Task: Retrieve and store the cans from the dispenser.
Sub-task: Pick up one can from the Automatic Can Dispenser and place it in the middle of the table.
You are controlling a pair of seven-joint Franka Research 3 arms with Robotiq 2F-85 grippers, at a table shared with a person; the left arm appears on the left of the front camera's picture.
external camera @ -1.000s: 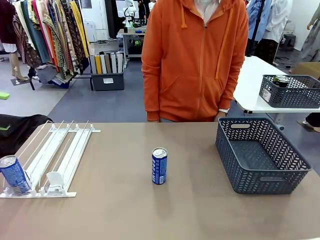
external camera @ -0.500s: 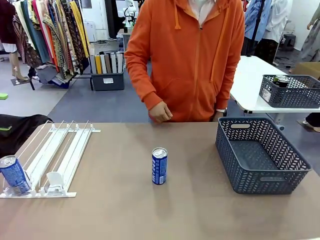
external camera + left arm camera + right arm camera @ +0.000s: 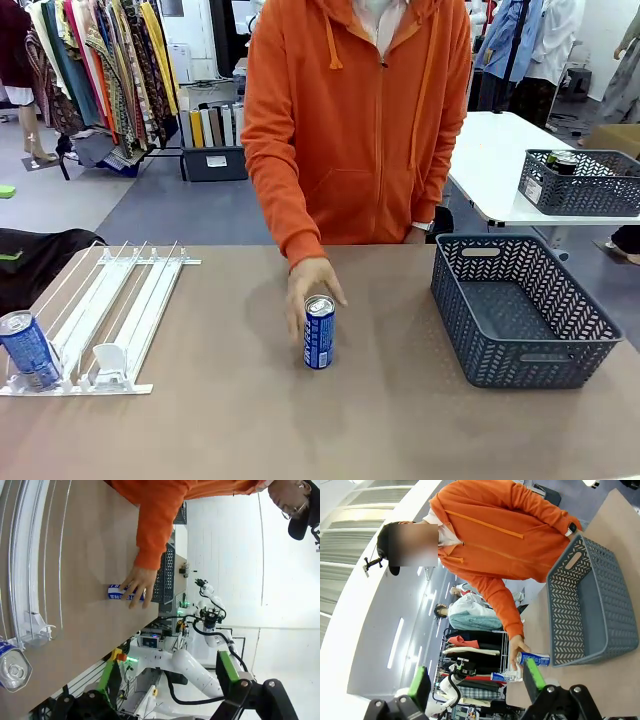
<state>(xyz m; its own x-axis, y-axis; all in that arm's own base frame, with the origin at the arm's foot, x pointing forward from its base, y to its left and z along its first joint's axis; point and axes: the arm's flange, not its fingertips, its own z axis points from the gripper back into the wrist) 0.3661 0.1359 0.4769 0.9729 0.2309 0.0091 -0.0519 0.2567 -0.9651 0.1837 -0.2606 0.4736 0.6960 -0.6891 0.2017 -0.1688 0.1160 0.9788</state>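
Note:
One blue can [image 3: 319, 333] stands upright mid-table, and a person's hand [image 3: 310, 283] rests against its top from behind. A second blue can [image 3: 28, 350] stands at the near left end of the white dispenser [image 3: 120, 300]. In the left wrist view my left gripper [image 3: 167, 680] is open and holds nothing. It is well away from the touched can [image 3: 122, 593], the hand [image 3: 139, 582], the dispenser [image 3: 27, 555] and the other can [image 3: 12, 664]. My right gripper [image 3: 476, 682] is also open and holds nothing, far from the can [image 3: 536, 658].
A dark grey lattice basket [image 3: 590, 330] stands on the table's right side, also seen in the right wrist view [image 3: 570, 605]. The person in an orange hoodie [image 3: 360, 120] leans over the far edge. A second basket [image 3: 580, 190] stands on a white table behind.
The person has leaned forward and reached a hand from the far table edge out to the middle can. The cans and both grippers have not moved.

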